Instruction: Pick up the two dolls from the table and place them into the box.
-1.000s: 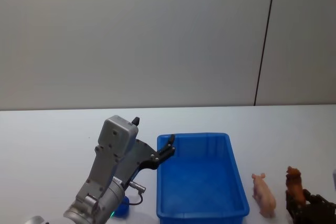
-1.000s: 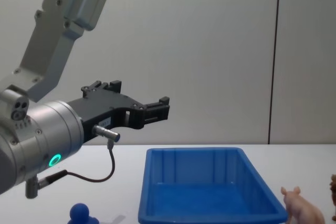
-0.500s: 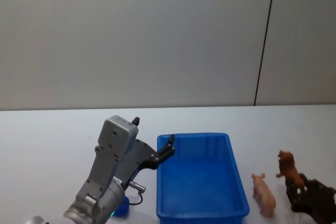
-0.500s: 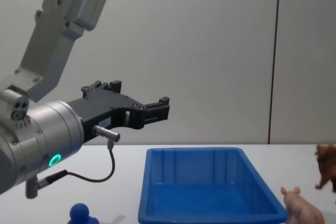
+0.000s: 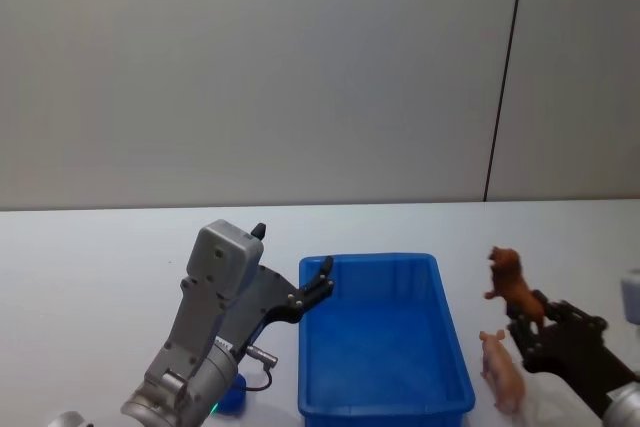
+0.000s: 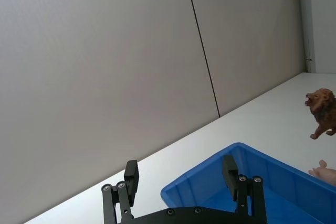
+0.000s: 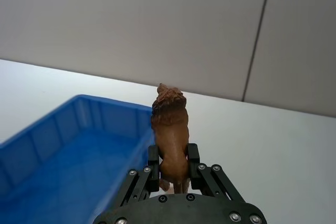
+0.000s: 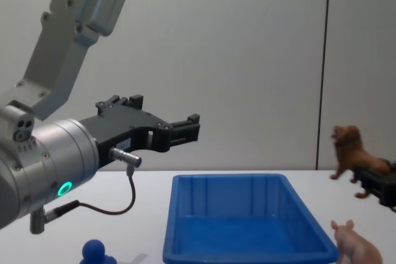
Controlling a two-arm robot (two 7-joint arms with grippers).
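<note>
A white bench (image 5: pixel 90 257) stands before a plain grey wall, with a large bright blue box (image 5: pixel 385 412) near its middle. The box's floor looks bare, so I judge that no doll has gone in yet. The right pincer (image 5: pixel 527 319) is clamped on the hindquarters of a brown lion toy (image 5: pixel 508 285) and holds it upright in the air, clear of the bench, just to the right of the box and higher than its rim. The right wrist view shows the lion toy's back between the two black fingers (image 7: pixel 153 155), with the box ahead and to one side. Beneath the lifted toy, a pale pink pig (image 5: pixel 503 372) stands on the bench just beside the box's right wall. A small blue round-headed figure (image 8: pixel 94 251) sits on the bench to the left of the box, close under the left arm. The left pincer (image 6: pixel 180 167) hangs with its fingers spread wide and nothing between them, above the box's far left corner. By my reading the first doll is picked up but not delivered: it has to be carried over the box and let go, and a second doll is untouched on the bench.
</note>
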